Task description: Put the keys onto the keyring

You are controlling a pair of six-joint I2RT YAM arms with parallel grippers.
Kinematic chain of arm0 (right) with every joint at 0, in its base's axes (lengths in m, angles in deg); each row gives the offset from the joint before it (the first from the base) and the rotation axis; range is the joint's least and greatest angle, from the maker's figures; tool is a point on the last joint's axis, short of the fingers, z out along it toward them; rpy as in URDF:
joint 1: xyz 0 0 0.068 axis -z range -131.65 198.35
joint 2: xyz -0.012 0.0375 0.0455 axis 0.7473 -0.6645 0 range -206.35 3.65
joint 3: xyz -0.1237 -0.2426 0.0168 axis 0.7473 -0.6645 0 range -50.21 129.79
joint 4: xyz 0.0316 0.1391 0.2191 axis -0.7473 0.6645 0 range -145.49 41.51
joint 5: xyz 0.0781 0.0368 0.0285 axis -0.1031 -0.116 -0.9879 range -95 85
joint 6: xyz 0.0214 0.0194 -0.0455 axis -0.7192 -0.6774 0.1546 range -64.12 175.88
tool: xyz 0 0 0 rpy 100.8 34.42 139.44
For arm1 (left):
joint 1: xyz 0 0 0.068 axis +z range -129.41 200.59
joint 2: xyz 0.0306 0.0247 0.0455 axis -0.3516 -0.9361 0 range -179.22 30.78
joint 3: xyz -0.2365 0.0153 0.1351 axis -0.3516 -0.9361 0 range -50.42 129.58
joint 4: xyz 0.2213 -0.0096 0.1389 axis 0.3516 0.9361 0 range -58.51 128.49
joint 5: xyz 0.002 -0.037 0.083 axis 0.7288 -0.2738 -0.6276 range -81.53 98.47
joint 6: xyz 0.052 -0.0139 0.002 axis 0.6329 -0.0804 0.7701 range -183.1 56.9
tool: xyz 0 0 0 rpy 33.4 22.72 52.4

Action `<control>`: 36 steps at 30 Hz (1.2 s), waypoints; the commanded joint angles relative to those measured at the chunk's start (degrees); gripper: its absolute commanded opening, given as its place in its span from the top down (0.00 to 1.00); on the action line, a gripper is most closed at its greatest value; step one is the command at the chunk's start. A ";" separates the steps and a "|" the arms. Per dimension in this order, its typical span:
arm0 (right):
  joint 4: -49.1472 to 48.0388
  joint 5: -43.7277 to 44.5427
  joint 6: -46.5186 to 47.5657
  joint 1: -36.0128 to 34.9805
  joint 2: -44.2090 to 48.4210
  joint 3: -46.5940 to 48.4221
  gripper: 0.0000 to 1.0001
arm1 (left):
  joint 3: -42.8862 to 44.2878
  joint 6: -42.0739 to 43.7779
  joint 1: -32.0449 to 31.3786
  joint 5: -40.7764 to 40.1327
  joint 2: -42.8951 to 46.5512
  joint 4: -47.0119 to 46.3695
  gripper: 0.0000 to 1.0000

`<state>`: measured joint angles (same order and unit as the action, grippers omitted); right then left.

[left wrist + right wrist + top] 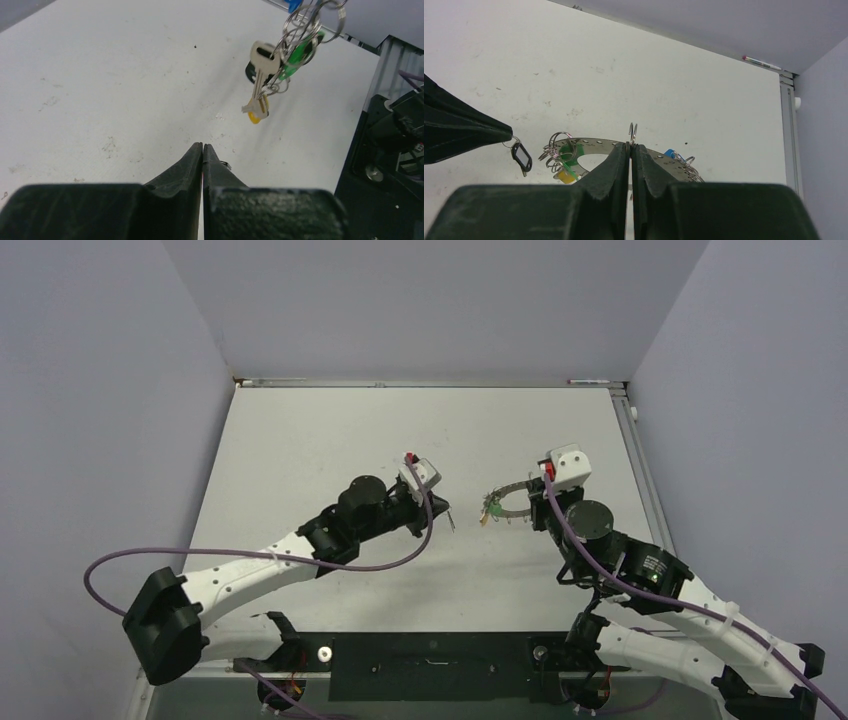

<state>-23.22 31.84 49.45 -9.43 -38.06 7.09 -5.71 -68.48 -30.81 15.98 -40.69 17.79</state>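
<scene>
My right gripper (630, 145) is shut on the rim of the flat grey keyring (591, 142) and holds it above the table. It also shows in the top view (535, 498), holding the keyring (508, 487). Keys with green (569, 153), yellow (565, 177) and blue (669, 153) tags hang from the keyring on split rings. My left gripper (440, 508) is left of the keyring, shut on the split ring of a black-tagged key (521, 157) that dangles below its fingertips (484, 134). In the left wrist view the shut gripper (202, 147) points toward the hanging silver key (262, 67) and green tag (299, 51).
The white table (330, 440) is walled by grey panels at the left, back and right. A metal rail (640, 470) runs along the right edge. A pen (762, 63) lies at the far right back edge. The black arm base plate (430, 660) lies at the near edge.
</scene>
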 commanded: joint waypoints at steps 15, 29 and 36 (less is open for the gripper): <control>-16.98 -31.76 13.57 1.34 -7.43 -0.80 0.95 | 9.56 -1.15 -0.34 1.51 28.18 29.11 1.00; -22.63 -57.19 14.74 5.88 -13.22 -2.00 0.95 | 12.59 2.67 -0.20 6.08 27.49 31.65 1.00; -22.44 -62.86 15.61 5.96 -14.54 -1.46 0.95 | 13.70 5.06 -0.22 9.66 24.71 33.32 1.00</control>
<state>-39.76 -25.87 64.22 -3.79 -52.22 4.64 5.24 -65.18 -31.12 22.89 -15.20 50.49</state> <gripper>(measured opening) 0.059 0.002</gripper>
